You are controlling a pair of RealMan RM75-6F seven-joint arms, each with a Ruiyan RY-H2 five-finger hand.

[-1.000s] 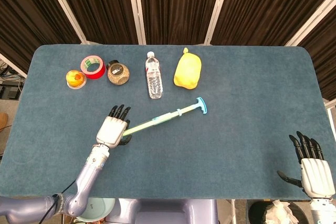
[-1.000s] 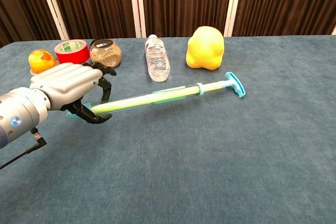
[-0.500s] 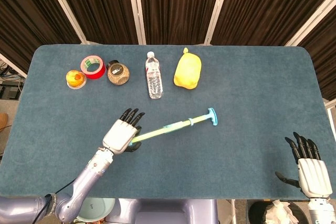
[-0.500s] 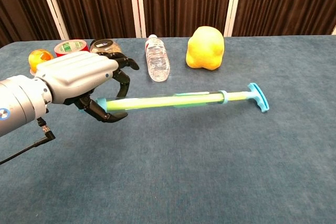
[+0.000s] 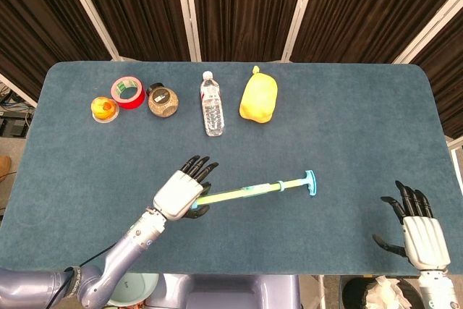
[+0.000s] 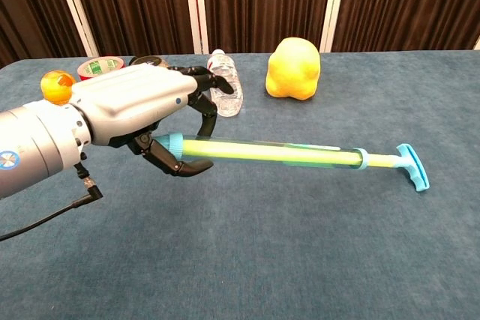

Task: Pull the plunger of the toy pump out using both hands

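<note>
the table (image 5: 347,106) holds a water bottle (image 5: 212,104) on its side and a jar (image 5: 163,100) of brownish grains. the left hand (image 5: 182,193) grips the toy pump (image 5: 249,191) at its barrel end, long axis left-right, plunger (image 5: 309,183) handle pointing right. the right hand (image 5: 419,233) hangs spread, empty.

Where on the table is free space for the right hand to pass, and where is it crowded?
Bare cloth lies between the pump handle and the right hand, and across the far right past the yellow bag. The far left is crowded: orange toy, tape roll, jar and bottle in one row. The left hand holds the pump's tube.
</note>
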